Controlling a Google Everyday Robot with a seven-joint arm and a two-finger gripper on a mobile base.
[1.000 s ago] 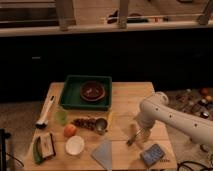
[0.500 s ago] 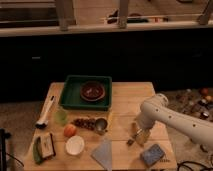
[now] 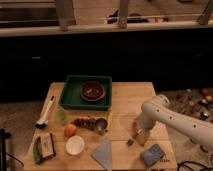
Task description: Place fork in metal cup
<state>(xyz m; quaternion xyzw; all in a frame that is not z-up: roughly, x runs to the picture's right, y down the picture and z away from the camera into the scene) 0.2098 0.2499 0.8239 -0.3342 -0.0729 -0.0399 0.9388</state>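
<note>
The metal cup (image 3: 101, 124) stands upright near the middle of the wooden table (image 3: 125, 105), just right of a brown pine-cone-like object. The fork (image 3: 130, 142) is a slim shiny piece at the table's front right, angled down-left from my gripper's tip. My gripper (image 3: 137, 134) is right at the fork's upper end, at the end of the white arm that reaches in from the right. The gripper covers the fork's handle. The cup is about a hand's width to the left of the gripper.
A green tray (image 3: 70, 95) with a brown bowl (image 3: 93, 90) sits at the back. A white-handled brush (image 3: 45, 112), green cup (image 3: 61, 116), orange (image 3: 70, 130) and white bowl (image 3: 75, 145) are at the left. A grey cloth (image 3: 102, 151) and blue sponge (image 3: 152, 154) lie in front.
My gripper has dipped very slightly over the fork. Nothing else has moved.
</note>
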